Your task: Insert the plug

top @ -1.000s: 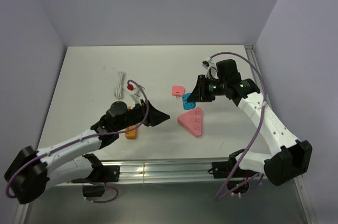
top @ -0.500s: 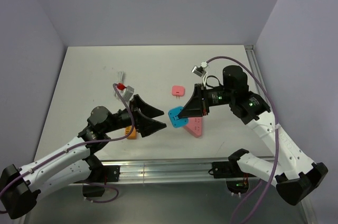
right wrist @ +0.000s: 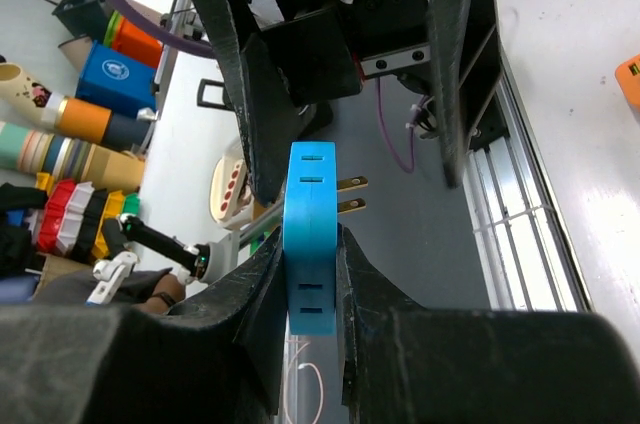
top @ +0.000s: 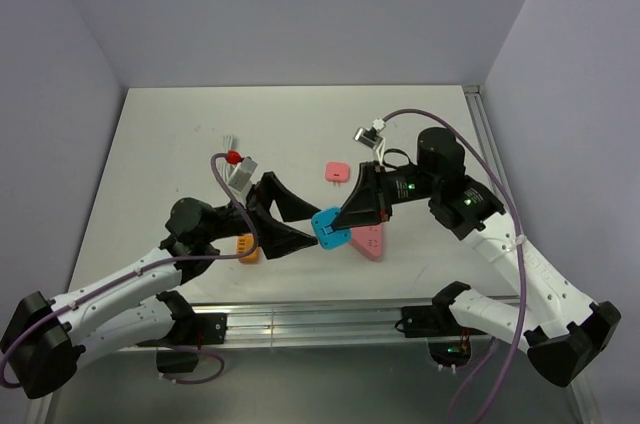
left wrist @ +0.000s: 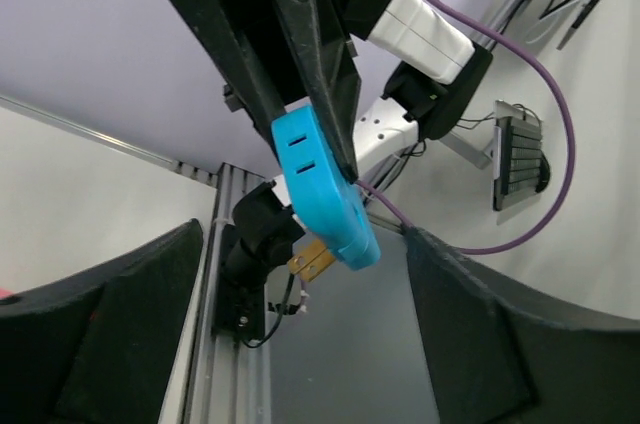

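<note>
honestly, the plug (top: 326,225) hangs in mid-air, pinched by the right gripper (top: 340,224), with the left gripper (top: 306,227) spread wide around it. if the left closes crooked or the right lets go early, it could drop beside the pink socket block (top: 368,240).

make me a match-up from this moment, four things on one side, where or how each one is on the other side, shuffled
Things:
1. blue plug
2. left gripper
3. pink triangular socket block
4. pink square plug

States:
A. lies on the table, partly hidden by the right gripper in the top view
B. open, one finger on each side of the blue plug
C. lies on the table alone, farther from the arm bases
D. held in the air, pinched by the right gripper

Pairs: 1-D, 2-B, 3-A, 4-C
</note>
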You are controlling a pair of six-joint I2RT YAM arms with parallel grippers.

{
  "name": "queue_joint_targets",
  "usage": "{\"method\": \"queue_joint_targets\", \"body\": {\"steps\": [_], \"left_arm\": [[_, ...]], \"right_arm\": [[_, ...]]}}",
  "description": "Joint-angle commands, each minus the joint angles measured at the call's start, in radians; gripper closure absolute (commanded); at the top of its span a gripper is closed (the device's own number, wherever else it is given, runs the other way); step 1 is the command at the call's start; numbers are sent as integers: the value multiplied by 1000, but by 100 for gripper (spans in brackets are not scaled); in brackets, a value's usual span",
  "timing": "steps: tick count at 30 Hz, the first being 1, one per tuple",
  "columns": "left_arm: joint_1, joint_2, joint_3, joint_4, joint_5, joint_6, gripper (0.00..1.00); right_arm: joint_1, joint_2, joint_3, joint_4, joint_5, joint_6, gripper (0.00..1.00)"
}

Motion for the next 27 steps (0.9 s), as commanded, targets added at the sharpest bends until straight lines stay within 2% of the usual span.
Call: {"method": "queue_joint_targets", "body": {"steps": [1,2,3,5,8,9,12,13,16,18,19,20,22,23,27], "left_arm": [[-13,14,46,105,61,-25,18],[-15,17,46,107,64,-25,21],[-18,19,51,100,67,-25,30],[-19,22,55,85,73,-19,37],[-22,19,60,64,74,-17,56],[-22,19,65,38,70,-13,68],[-22,14,86,-27,61,3,89],[-22,14,91,-66,44,6,100],[-22,23,118,-152,15,6,100],[-22,34,140,-192,-10,1,100],[-24,43,147,-235,-33,1,100],[-24,46,154,-248,-42,6,100],[-22,57,166,-271,-80,9,100],[-24,62,174,-312,-91,13,100],[-22,68,177,-317,-123,21,100]], "right_arm": [[13,13,15,75,-15,23,100],[13,16,20,71,-15,14,100],[13,21,20,72,-13,14,100],[13,32,24,71,-12,10,100],[13,50,34,60,-6,-6,100],[13,53,37,43,1,-12,100],[13,65,64,-13,17,-58,100],[13,70,70,-27,24,-67,100],[13,73,107,-76,53,-105,100],[13,84,132,-169,109,-171,97],[13,93,142,-185,123,-181,93],[14,99,144,-202,131,-188,82],[13,101,127,-185,134,-162,69],[14,98,118,-155,133,-150,58],[14,90,95,-141,139,-138,50]]}}
